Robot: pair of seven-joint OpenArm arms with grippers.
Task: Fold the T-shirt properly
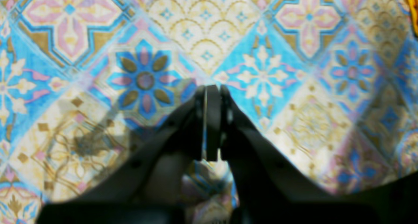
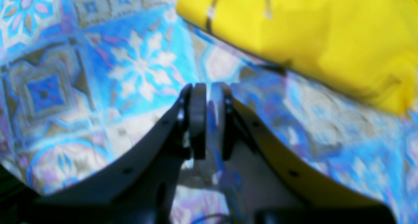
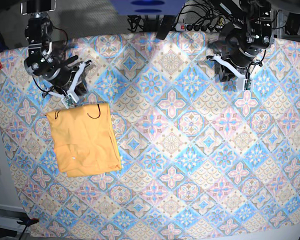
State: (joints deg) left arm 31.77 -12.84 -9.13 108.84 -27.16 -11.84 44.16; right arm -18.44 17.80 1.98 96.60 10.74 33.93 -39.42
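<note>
Left wrist view: the left gripper hangs over the patterned tablecloth, its jaws pressed together on nothing; a sliver of the T-shirt shows at the top right corner.
Right wrist view: the right gripper has its jaws nearly together with only a narrow slit between them, holding nothing; the yellow T-shirt lies just beyond, its black loop mark near the edge.
Base view: the T-shirt lies folded into a rough rectangle at the cloth's left side, just beside the right gripper; the left gripper is well apart, at the upper right.
</note>
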